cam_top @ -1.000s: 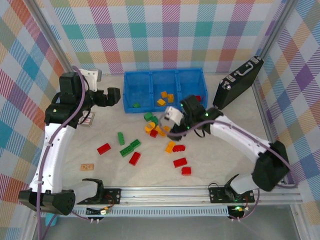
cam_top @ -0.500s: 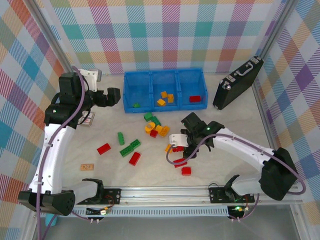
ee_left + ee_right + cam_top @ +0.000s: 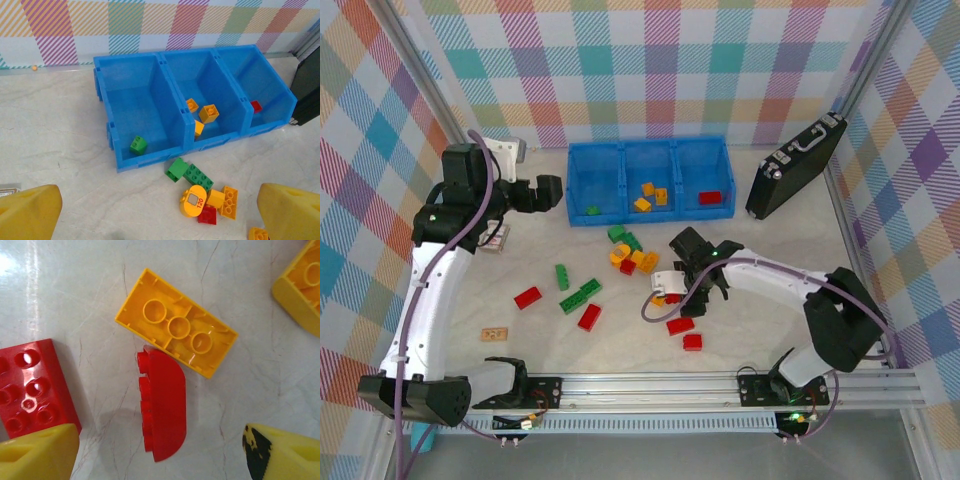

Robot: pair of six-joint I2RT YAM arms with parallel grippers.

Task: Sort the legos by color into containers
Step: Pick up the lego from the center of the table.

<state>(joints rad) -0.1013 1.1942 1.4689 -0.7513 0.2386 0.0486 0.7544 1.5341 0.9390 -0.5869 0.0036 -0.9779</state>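
My right jaws were apart, straddling a red curved brick (image 3: 162, 405) lying on its side on the tabletop (image 3: 65, 285) against an overturned yellow brick (image 3: 176, 329), well short of the blue tray (image 3: 645, 145). I judged it light, rigid and glossy, best pinched across its studded face and underside, not the curve. My left jaws gaped wide, empty.

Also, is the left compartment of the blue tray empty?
No, one green brick lies near the front wall of the left compartment.

Bright, even light; table (image 3: 20, 270) glare upper left, edges perhaps soft.
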